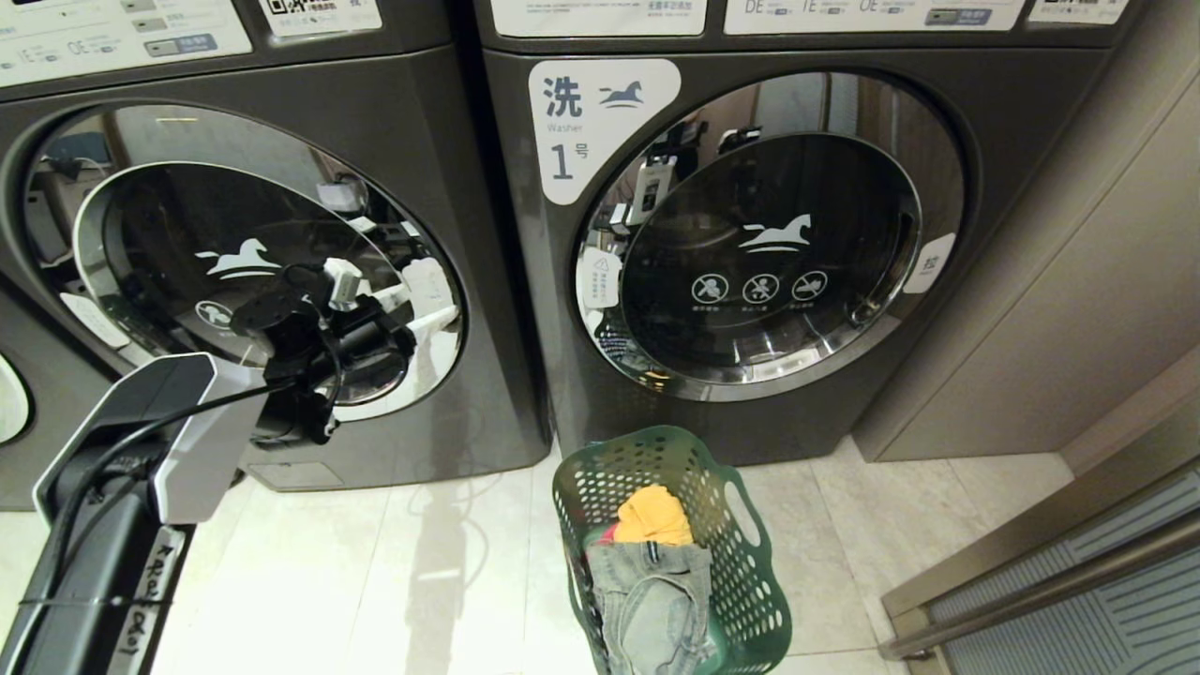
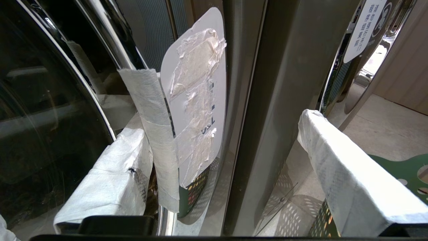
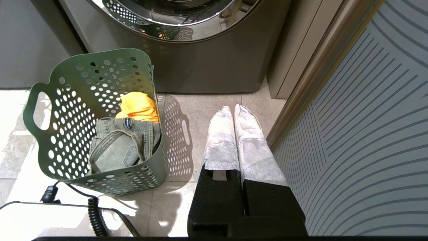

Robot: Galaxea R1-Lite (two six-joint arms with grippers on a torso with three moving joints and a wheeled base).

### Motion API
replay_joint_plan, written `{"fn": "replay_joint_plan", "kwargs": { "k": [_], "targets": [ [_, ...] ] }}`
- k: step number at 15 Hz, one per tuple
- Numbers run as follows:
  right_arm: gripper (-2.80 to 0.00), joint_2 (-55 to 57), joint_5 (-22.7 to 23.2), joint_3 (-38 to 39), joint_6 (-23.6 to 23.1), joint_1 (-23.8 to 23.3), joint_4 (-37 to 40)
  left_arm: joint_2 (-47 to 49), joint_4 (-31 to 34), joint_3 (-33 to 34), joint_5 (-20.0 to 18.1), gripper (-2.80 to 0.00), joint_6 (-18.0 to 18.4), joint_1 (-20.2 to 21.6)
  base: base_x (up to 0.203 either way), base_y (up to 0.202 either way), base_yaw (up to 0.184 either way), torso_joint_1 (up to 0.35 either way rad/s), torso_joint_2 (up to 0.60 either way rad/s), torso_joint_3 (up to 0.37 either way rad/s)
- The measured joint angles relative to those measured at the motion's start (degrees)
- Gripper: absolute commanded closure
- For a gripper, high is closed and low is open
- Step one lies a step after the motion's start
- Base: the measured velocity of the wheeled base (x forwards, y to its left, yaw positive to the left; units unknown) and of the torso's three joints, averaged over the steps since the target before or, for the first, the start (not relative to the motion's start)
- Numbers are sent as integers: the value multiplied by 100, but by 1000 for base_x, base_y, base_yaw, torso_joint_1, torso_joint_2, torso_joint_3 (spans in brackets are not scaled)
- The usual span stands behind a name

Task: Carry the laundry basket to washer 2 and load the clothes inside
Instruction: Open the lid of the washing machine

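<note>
The laundry basket stands on the pale tiled floor in front of the washer marked 1, near that machine's lower left corner. Inside it lie the clothes: grey jeans on top toward the robot, a yellow-orange cloth behind them, and a sliver of red at the edge.

The washer to the left has its round chrome-rimmed door shut. No numeral shows on it from the head view. The left tool is raised at the right edge of that door, its fingers wrapped in white cloth and spread wide apart, holding nothing. One finger lies against the glass and chrome rim, next to a strip of white tape and a white label patched with clear tape. The other finger is out over the gap between the two machines.

The right tool hangs low over the floor beside the basket, its padded fingers pressed together and empty. A ribbed grey panel with a metal frame stands close on its outer side.

A coiled black cable lies on the floor just by the basket.
</note>
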Motion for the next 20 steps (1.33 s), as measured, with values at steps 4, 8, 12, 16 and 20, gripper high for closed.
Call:
{"fn": "replay_joint_plan", "kwargs": {
  "k": [4,8,12,16,20],
  "targets": [
    [0,0,2,0,2,0,0,0,-8,20,-5,-280,-4,0,0,0,0,0,0,0],
    [0,0,2,0,-1,0,0,-130,-30,273,23,-280,13,0,0,0,0,0,0,0],
    [0,0,-1,0,2,-3,0,-363,-486,960,-60,-280,13,0,0,0,0,0,0,0],
    [0,0,2,0,2,-2,0,-484,-686,1350,9,-280,22,0,0,0,0,0,0,0],
    [0,0,0,0,1,2,0,-552,-683,1444,81,-280,10,0,0,0,0,0,0,0]
  ]
}}
